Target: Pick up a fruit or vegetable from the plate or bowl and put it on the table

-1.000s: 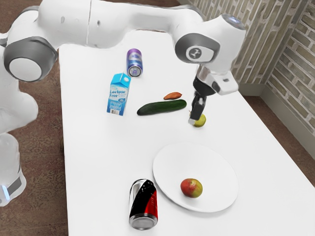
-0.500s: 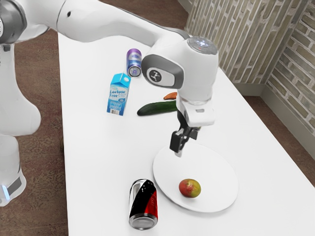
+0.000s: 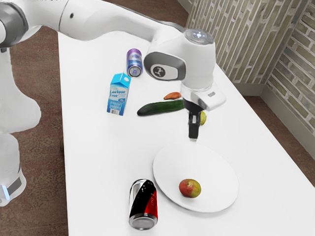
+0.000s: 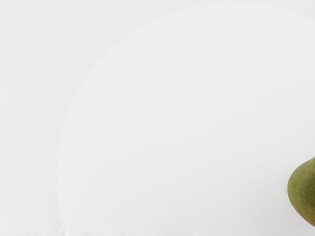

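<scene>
Red blushing into yellow-green marks the rounded, smooth-skinned mango (image 3: 190, 188) you are after, and it lies on the wide, round white plate (image 3: 224, 194). Read that plate in the exterior view as a clock face, twelve toward the view's top, and you have the fruit a little off centre toward seven o'clock. Your black two-finger gripper (image 3: 194, 136) hangs pointing down, apart from the mango, its lower end appearing near the rim at twelve; whether it is released or clenched, you cannot tell from here. In the wrist view you can make out part of the mango's green skin and a long curve of the plate's rim. Around the dial, on the smooth white tabletop (image 3: 93, 172), you have a black, red and silver metal can (image 3: 143, 204) outside eight o'clock, then a blue-and-white milk carton (image 3: 118, 94) standing between ten and eleven. Out along eleven sit a long dark-green cucumber (image 3: 157, 107) and, farther off, a purple-and-blue metal can (image 3: 134, 63). A small, tapered orange-brown vegetable (image 3: 173, 96) lies just beside the cucumber, between eleven and twelve. Beyond twelve you see a yellow-green, rounded fruit (image 3: 203, 118), partly hidden behind your gripper.
</scene>
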Robot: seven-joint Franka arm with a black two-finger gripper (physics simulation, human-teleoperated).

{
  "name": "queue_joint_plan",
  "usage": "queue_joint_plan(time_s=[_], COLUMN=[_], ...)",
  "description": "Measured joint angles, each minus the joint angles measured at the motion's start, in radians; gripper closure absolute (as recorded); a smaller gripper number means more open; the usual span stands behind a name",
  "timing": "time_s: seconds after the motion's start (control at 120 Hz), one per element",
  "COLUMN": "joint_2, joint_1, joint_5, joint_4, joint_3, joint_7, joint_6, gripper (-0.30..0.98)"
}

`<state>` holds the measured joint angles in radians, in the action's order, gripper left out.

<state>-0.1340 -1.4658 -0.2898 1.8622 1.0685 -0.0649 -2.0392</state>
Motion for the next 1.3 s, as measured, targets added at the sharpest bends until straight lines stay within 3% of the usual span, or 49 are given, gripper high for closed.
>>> queue_joint_plan(time_s=[0.05, 0.083, 0.125, 0.183, 0.267, 0.45, 0.692, 0.85, 1.0, 1.175, 1.3], joint_2=[0.102, 0.189, 0.346, 0.454, 0.497, 0.406, 0.17, 0.124, 0.205, 0.249, 0.277], joint_1=[0.62, 0.883, 1.059, 1.276, 1.379, 1.343, 1.249, 1.209, 1.181, 1.314, 1.325], joint_5=[0.079, 0.119, 0.145, 0.157, 0.17, 0.223, 0.241, 0.254, 0.29, 0.309, 0.318], joint_4=[-0.063, -0.161, -0.384, -0.546, -0.591, -0.395, -0.05, -0.007, -0.017, -0.032, -0.05], joint_3=[-0.648, -0.945, -1.133, -1.238, -1.268, -1.324, -1.322, -1.311, -1.311, -1.312, -1.319], joint_7=[-0.003, -0.004, -0.004, -0.005, -0.006, -0.011, -0.016, -0.017, -0.016, -0.016, -0.015], joint_6=[0.011, 0.031, 0.092, 0.177, 0.274, 0.374, 0.152, 0.0, -0.032, -0.035, -0.033], gripper=[0.02, 0.02, 0.02, 0.02, 0.02, 0.02, 0.02, 0.03, 0.03, 0.03, 0.03])
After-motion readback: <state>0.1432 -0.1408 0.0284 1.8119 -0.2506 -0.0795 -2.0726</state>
